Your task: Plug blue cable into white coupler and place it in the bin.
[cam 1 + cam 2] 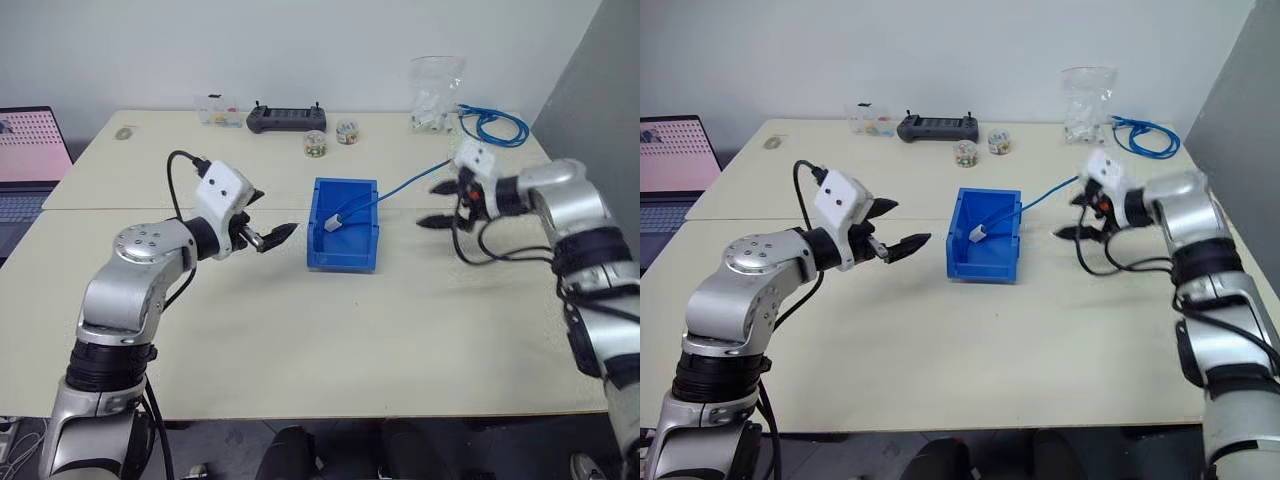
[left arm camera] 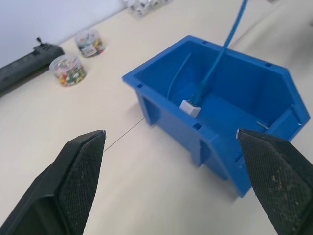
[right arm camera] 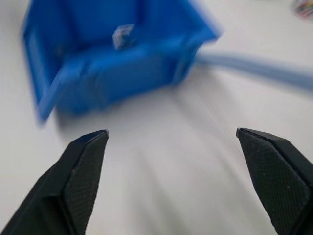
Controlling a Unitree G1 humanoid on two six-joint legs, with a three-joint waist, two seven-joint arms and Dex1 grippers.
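Sitting in the middle of the frame, the bin [image 1: 345, 225] holds the white coupler [image 1: 332, 223], which seems joined to the blue cable [image 1: 400, 187] trailing out toward the right. The left gripper [image 1: 262, 219] and right gripper [image 1: 439, 205] both spread wide, holding nothing.

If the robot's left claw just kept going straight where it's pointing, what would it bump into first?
Most likely the bin: the open left gripper points across bare table at its near wall. Inside it lies the white coupler with the blue cable plugged in. Depth is hard to judge.
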